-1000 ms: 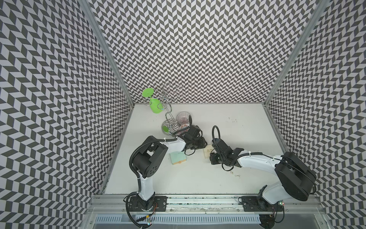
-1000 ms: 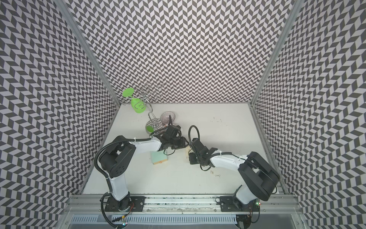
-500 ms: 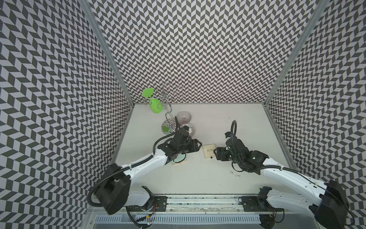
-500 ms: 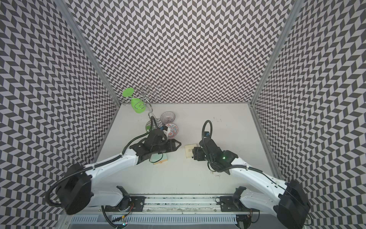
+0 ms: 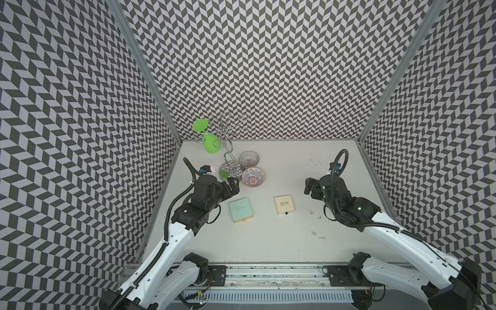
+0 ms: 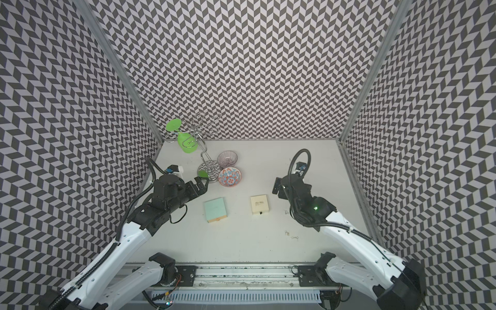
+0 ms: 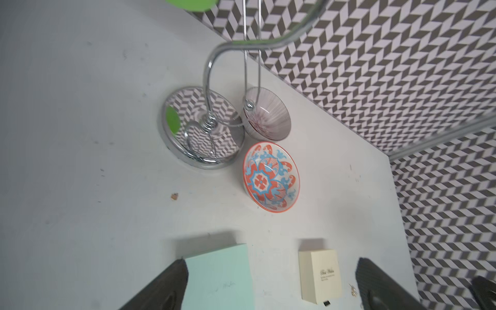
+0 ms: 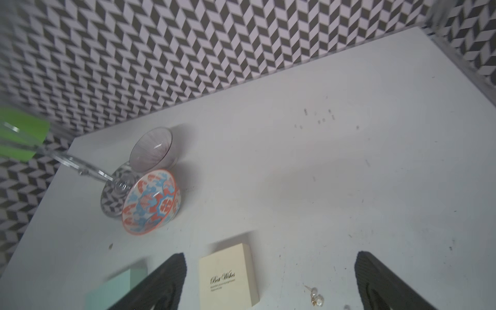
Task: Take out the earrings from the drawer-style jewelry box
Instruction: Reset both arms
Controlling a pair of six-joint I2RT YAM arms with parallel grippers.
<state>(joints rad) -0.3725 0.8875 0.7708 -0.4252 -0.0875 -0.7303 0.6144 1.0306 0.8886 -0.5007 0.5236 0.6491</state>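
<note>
Left gripper [image 5: 233,186] hangs at 11 o'clock of mint box [image 5: 240,210], jaws wide, empty. Cream box [image 5: 284,204] looks shut. Earrings [image 5: 318,234] lie loose on table [image 5: 268,241] at its 4 o'clock, so we judge them out. Right gripper [image 5: 308,189] at 2 o'clock, spread, empty.

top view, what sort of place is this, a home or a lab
Most likely a robot test booth, not a home: chevron-patterned walls enclose a white table, and the left arm and right arm are mounted on a metal rail.
</note>
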